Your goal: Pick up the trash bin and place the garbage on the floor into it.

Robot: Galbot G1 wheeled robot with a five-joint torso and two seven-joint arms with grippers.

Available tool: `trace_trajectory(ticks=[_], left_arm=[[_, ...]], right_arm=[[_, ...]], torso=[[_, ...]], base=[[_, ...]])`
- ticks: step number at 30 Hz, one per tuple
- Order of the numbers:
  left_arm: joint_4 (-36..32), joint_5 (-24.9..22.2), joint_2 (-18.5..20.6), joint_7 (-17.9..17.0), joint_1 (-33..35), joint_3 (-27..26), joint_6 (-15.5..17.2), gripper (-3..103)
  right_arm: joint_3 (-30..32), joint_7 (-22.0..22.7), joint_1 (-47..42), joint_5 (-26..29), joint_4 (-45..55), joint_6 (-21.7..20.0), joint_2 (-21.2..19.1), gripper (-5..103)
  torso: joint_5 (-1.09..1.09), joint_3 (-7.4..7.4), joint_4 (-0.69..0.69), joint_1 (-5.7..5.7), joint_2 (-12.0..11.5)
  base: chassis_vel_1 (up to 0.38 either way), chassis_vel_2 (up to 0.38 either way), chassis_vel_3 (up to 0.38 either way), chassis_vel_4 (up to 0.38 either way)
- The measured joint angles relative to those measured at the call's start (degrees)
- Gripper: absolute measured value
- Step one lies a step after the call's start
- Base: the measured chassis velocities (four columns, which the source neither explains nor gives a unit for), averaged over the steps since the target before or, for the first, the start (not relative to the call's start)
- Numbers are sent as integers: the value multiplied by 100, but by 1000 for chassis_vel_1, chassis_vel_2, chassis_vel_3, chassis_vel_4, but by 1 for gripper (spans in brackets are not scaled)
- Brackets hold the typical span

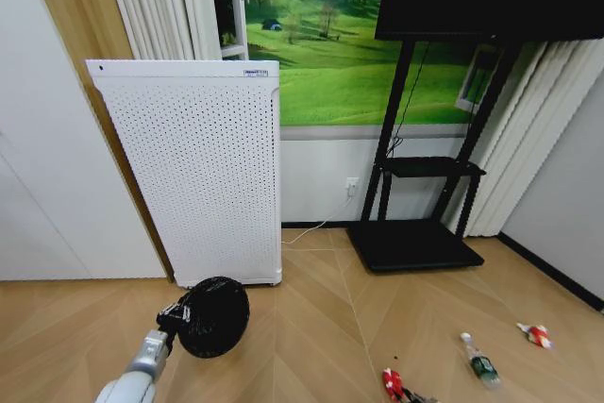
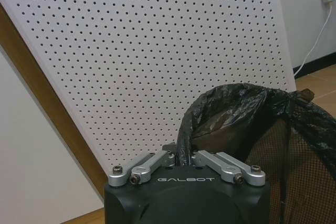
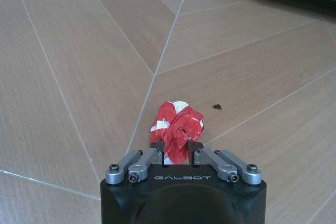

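The trash bin (image 1: 213, 316), a small black mesh bin with a black bag liner, hangs tilted above the floor at the lower left of the head view. My left gripper (image 2: 184, 157) is shut on its bagged rim (image 2: 226, 103). In the right wrist view, my right gripper (image 3: 177, 153) is shut on a crumpled red-and-white wrapper (image 3: 177, 123) just over the wooden floor. In the head view that wrapper (image 1: 393, 383) sits at the bottom edge. A clear bottle with a green label (image 1: 481, 361) and a red-and-white wrapper (image 1: 536, 334) lie on the floor to the right.
A tall white perforated appliance (image 1: 203, 167) leans against the wall right behind the bin. A black TV stand (image 1: 415, 244) stands at the back right, with a cable running to a wall socket (image 1: 351, 184). Bare wooden floor (image 1: 321, 327) lies between bin and garbage.
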Motion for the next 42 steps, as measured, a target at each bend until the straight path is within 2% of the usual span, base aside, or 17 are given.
trace_trajectory(ticks=[12,20,23,27,30,31,33,34,36,42], left_arm=[[39,11,-12,-8,-22,-3,-25,6],[7,10,-30,-23,-129,203,5,6],[-72,9,-4,-28,-296,453,47,6],[-116,-2,23,-29,-380,590,64,6],[-193,-25,81,-29,-455,781,74,6],[-193,-25,81,-29,-455,781,74,6],[-229,-30,118,-28,-502,885,75,6],[-229,-30,118,-28,-502,885,75,6],[-261,-32,138,-28,-538,996,78,6],[-338,-12,134,-29,-577,1198,80,6]], right_arm=[[251,-179,-220,-148,346,223,-98,22],[1176,-346,-732,-193,1549,423,-537,22],[1832,-534,-1290,-194,2372,563,-779,20],[2172,-627,-1611,-207,2775,637,-841,20],[2615,-916,-2045,-382,3265,976,-790,20],[2615,-916,-2045,-382,3265,976,-790,20],[2786,-1266,-2174,-575,3484,1320,-666,20],[2786,-1266,-2174,-575,3484,1320,-666,20],[2861,-1563,-2259,-674,3760,1632,-548,20],[2733,-1798,-2173,-676,4304,1856,-517,20]], torso=[[1,0,-1,0,0],[-1,0,1,0,0],[-2,0,-2,0,0],[0,0,-1,0,0],[0,0,-1,0,0],[0,0,-1,0,0],[1,0,-1,0,0],[1,0,-1,0,0],[1,0,0,0,0],[0,0,0,0,0]], base=[[0,0,0,0],[0,0,0,0],[0,0,0,0],[0,0,0,0],[0,0,0,0],[0,0,0,0],[0,0,0,0],[0,0,0,0],[0,0,0,0],[0,0,0,0]])
